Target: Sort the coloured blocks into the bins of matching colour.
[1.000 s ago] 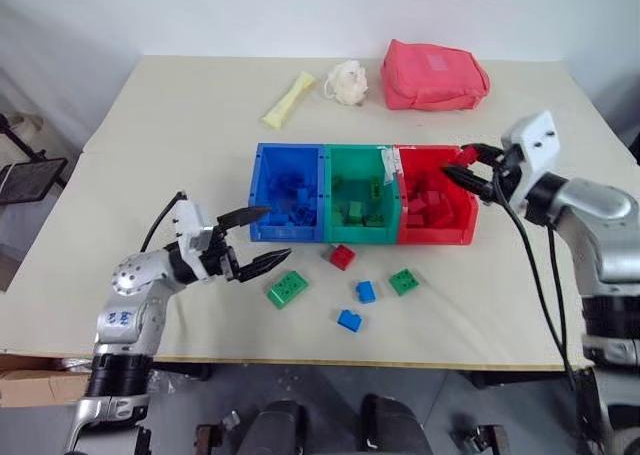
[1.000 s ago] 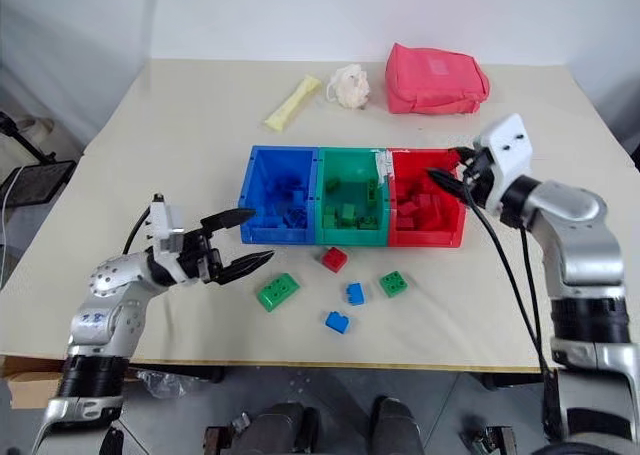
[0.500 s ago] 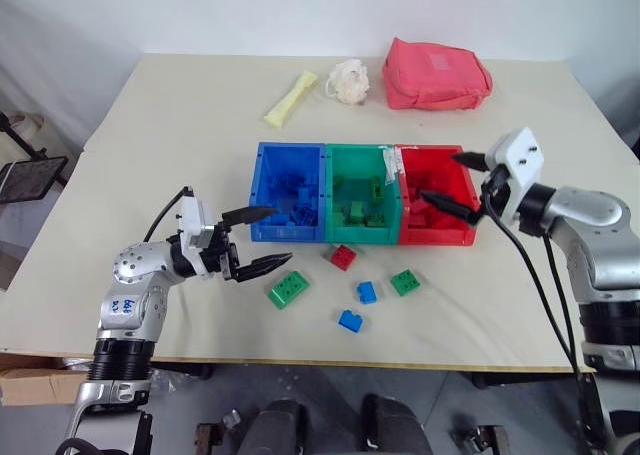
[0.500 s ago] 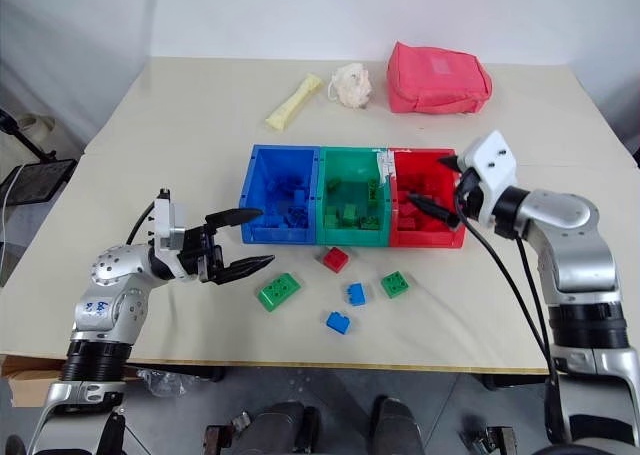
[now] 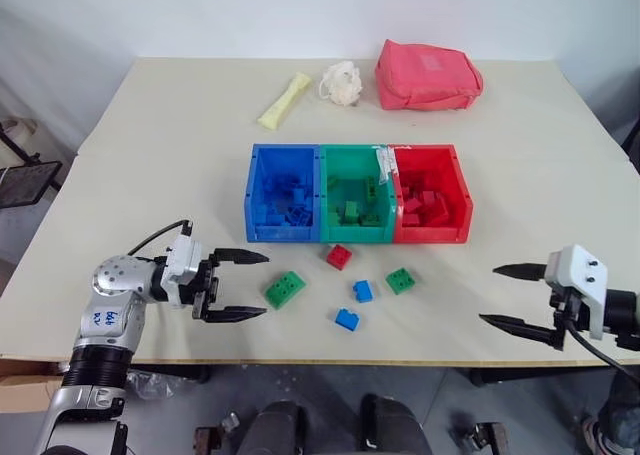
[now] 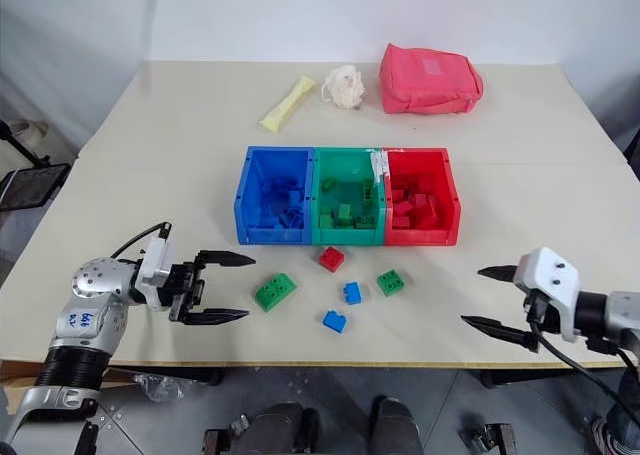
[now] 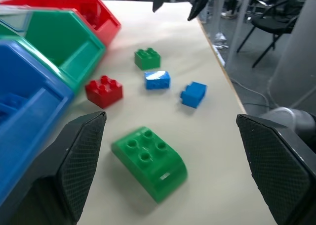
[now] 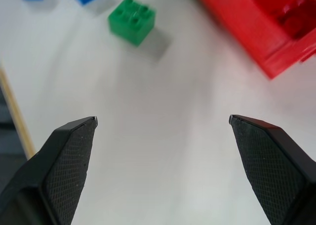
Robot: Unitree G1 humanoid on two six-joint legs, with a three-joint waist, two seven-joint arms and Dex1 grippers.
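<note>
Five loose blocks on the desk [image 5: 150, 145], just in front of the bins [image 5: 356, 207]: a big green block [image 5: 285, 289], a red block [image 5: 339, 257], a small green block [image 5: 402, 281] and two blue blocks [image 5: 363, 291] [image 5: 348, 320]. Probably light, hard, a bit smooth. Best pinched across two flat sides, not on the bumpy top. More blocks already inside the blue, green and red bins.

Left gripper [image 5: 235, 285] low over the desk, pointing sideways at the big green block, near it but not touching, jaws spread wide and empty. Right gripper [image 5: 520, 297] near the front edge, well apart from the blocks, tilted down a little, jaws spread wide and empty too.
</note>
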